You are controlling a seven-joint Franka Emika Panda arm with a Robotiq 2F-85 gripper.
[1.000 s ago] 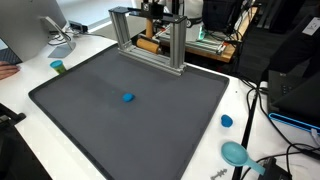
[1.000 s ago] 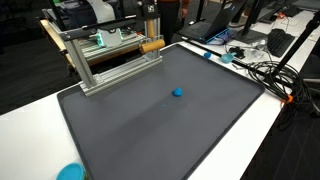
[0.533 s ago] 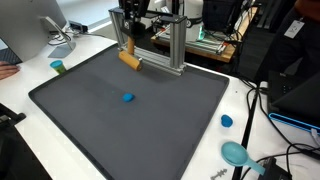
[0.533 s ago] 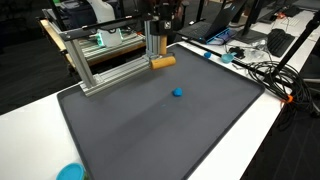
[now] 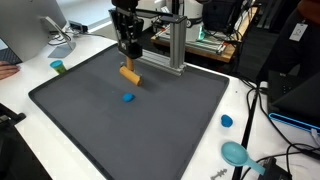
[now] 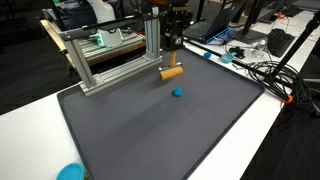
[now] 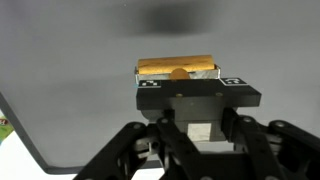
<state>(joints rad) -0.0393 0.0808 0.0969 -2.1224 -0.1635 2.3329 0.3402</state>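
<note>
My gripper (image 5: 129, 60) (image 6: 172, 62) hangs above the dark grey mat (image 5: 90, 120) (image 6: 130, 130), shut on the handle of an orange-brown wooden cylinder (image 5: 130, 73) (image 6: 172, 72) that it carries crosswise. In the wrist view the cylinder (image 7: 176, 66) (image 7: 176, 68) lies across the top of the gripper body, with grey mat behind it. A small blue ball (image 5: 128, 98) (image 6: 178, 93) rests on the mat just below and in front of the cylinder. The metal frame rack (image 5: 150, 40) (image 6: 105, 55) stands behind the gripper at the mat's far edge.
A green cup (image 5: 58, 67) stands off the mat near a monitor base. A blue cap (image 5: 227, 121) and a teal bowl (image 5: 236, 153) sit on the white table; the green cup's blue top (image 6: 70, 172) shows at the near corner. Cables (image 6: 265, 70) lie along one side.
The gripper has come out from the metal rack and moved over the mat toward the blue ball, lowering with the wooden cylinder still hanging from it.
</note>
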